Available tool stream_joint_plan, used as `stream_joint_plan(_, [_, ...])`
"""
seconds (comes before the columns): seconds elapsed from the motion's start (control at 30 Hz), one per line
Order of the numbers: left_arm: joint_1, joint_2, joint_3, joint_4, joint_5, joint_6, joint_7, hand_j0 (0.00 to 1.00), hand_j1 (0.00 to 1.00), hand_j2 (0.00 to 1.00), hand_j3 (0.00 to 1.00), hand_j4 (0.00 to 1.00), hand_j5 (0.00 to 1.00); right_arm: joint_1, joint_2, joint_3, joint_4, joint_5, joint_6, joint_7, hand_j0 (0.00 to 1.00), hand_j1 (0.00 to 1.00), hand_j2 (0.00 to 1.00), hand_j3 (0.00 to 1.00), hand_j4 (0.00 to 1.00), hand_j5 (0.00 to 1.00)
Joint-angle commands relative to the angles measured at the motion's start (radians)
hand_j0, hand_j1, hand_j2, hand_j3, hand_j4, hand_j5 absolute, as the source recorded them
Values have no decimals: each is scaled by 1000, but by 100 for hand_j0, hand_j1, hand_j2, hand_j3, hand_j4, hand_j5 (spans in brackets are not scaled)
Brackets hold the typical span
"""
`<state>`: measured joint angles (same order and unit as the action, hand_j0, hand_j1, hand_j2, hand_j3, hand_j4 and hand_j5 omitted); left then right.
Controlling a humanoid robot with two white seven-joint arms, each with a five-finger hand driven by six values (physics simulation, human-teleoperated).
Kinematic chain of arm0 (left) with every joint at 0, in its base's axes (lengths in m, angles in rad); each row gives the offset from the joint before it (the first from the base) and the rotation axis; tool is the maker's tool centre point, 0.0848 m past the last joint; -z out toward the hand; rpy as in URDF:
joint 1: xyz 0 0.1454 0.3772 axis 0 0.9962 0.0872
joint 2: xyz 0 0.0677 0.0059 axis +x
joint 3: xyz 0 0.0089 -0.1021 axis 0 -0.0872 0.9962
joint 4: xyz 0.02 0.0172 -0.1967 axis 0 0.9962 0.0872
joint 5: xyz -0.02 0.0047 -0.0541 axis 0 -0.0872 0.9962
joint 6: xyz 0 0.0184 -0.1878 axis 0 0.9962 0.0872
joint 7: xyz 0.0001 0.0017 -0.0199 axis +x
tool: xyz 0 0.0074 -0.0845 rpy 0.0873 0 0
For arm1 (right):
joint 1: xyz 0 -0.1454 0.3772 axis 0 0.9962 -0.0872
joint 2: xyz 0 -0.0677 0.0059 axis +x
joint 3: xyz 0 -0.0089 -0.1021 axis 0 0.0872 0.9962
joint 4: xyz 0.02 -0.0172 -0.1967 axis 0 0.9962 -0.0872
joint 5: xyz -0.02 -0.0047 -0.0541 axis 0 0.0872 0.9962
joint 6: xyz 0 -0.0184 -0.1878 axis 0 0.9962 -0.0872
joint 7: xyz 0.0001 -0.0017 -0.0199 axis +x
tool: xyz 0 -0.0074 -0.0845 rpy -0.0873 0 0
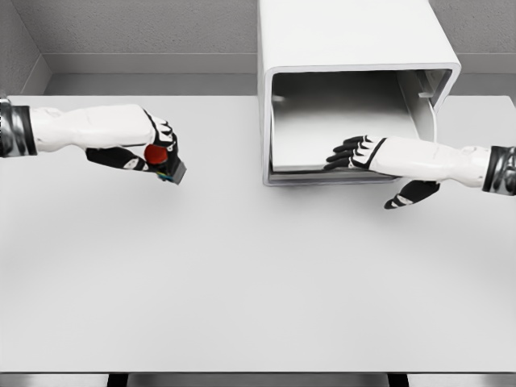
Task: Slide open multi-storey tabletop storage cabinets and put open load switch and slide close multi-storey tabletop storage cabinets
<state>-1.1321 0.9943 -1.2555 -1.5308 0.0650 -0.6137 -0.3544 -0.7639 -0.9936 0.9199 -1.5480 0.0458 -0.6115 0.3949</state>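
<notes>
At left, left hand [149, 149] around load switch [164, 161] (right hand [363, 153] open on drawer [339, 121]).

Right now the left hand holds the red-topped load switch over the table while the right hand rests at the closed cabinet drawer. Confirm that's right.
Not quite. The drawer of the cabinet is open, not closed: the head view shows its bare interior. The rest stands: the left hand grips the red-topped load switch over the table, and the right hand rests at the drawer's front edge.
</notes>
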Motion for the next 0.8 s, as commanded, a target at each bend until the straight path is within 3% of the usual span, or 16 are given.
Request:
stream_joint_plan(0.0, [0,18,4,-41,12,3,2,39,39,39,39,39,39,2,-26,-3,-35,-7,1,-2,100,100,100,100,100,100])
stream_joint_plan(0.37, [-11,26,5,-88,30,3,5,39,39,39,39,39,39,8,-96,-1,-116,-12,1,-10,100,100,100,100,100,100])
stream_joint_plan(0.77, [-74,-6,7,-95,58,3,5,39,39,39,39,39,39,8,-122,-30,-130,-35,1,-27,100,100,100,100,100,100])
